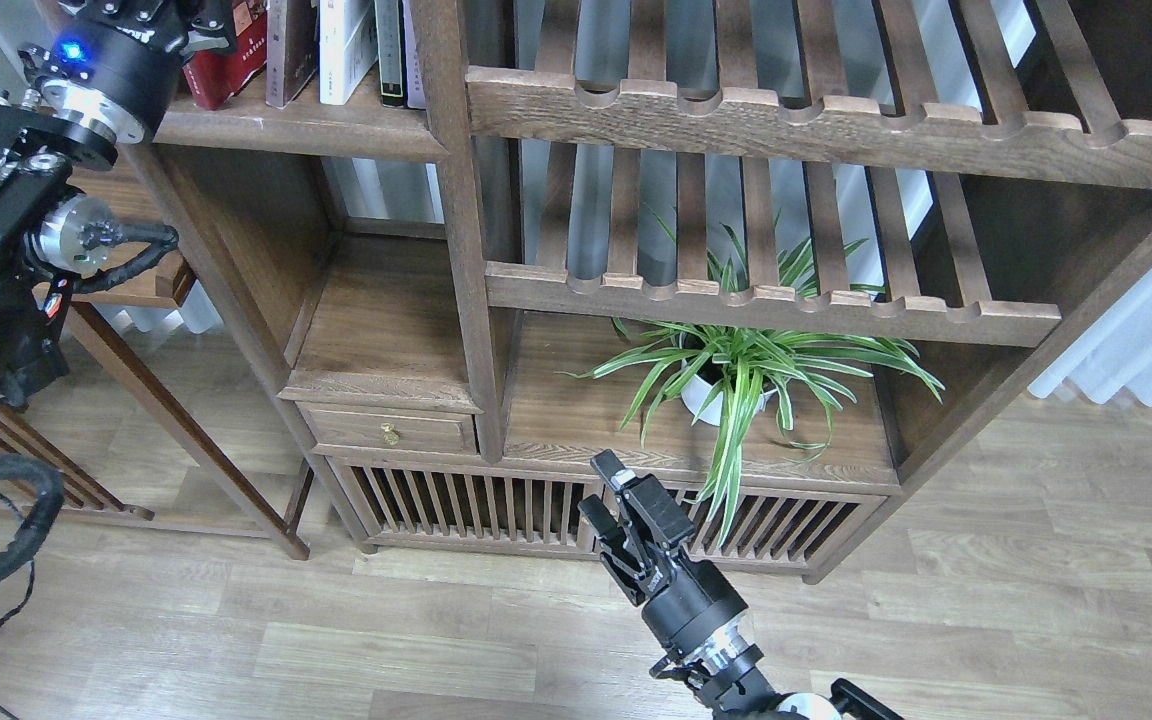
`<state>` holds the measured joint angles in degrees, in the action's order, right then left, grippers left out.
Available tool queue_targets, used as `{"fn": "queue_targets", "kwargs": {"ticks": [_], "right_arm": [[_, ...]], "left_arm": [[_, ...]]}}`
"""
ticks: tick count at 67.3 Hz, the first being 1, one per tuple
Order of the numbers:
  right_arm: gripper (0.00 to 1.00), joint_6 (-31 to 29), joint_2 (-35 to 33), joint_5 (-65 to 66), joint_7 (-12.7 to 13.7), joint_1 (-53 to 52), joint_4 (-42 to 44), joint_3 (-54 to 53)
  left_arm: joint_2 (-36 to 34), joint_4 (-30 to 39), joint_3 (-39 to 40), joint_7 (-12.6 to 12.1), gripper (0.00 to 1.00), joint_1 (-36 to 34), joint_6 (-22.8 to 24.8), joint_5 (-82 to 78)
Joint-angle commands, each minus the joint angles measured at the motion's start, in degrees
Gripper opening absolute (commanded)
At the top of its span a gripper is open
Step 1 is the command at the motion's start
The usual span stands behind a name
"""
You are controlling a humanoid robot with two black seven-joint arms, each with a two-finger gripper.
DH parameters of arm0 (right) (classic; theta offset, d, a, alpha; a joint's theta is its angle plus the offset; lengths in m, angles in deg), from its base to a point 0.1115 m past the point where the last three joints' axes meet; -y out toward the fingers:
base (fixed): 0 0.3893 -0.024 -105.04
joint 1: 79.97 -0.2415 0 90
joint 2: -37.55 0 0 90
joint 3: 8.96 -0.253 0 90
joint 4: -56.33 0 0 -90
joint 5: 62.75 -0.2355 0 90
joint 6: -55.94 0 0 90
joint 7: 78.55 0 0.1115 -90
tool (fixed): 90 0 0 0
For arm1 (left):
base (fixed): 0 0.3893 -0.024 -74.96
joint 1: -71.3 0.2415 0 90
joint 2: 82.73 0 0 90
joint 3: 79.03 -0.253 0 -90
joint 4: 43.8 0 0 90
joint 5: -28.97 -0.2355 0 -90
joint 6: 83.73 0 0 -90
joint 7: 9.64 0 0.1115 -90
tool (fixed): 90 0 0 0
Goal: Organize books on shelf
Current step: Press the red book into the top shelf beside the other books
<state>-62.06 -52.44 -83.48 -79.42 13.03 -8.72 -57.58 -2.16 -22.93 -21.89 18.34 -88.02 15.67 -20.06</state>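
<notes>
On the shelf point(306, 125), a flat plank board at the top left, a red book point(231, 62) leans against a dark maroon book point(288, 50). A white book point(344, 50) and thin dark-spined books point(388, 50) stand upright to their right. No yellow-green cover can be made out. My left gripper point(204, 15) is at the top edge, against the red book's left side; its fingers are cut off by the frame. My right gripper point(604, 490) is low in front of the cabinet, fingers apart and empty.
Slatted notched racks point(786, 110) fill the bookcase's right side. A potted spider plant point(736, 375) stands on the lower board just behind my right gripper. A small drawer point(391, 432) and an empty compartment point(386, 310) lie below the books. A side table point(136, 285) stands at left.
</notes>
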Motion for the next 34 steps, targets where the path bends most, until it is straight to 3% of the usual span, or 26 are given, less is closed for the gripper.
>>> {"fn": "queue_targets", "kwargs": {"ticks": [1, 19, 34], "right_arm": [[0.88, 0.0, 0.0, 0.0, 0.0, -0.1, 0.0, 0.0], [0.88, 0.0, 0.0, 0.2, 0.1, 0.0, 0.2, 0.1], [0.88, 0.0, 0.0, 0.3, 0.3, -0.1, 0.4, 0.2]], "left_arm": [[0.7, 0.5, 0.3, 0.0, 0.64, -1.3, -0.1, 0.3], [1.4, 4.6, 0.8, 0.0, 0.64, -2.8, -1.7, 1.8], [0.4, 12.0, 3.9, 0.0, 0.64, -2.7, -3.7, 1.9]]}}
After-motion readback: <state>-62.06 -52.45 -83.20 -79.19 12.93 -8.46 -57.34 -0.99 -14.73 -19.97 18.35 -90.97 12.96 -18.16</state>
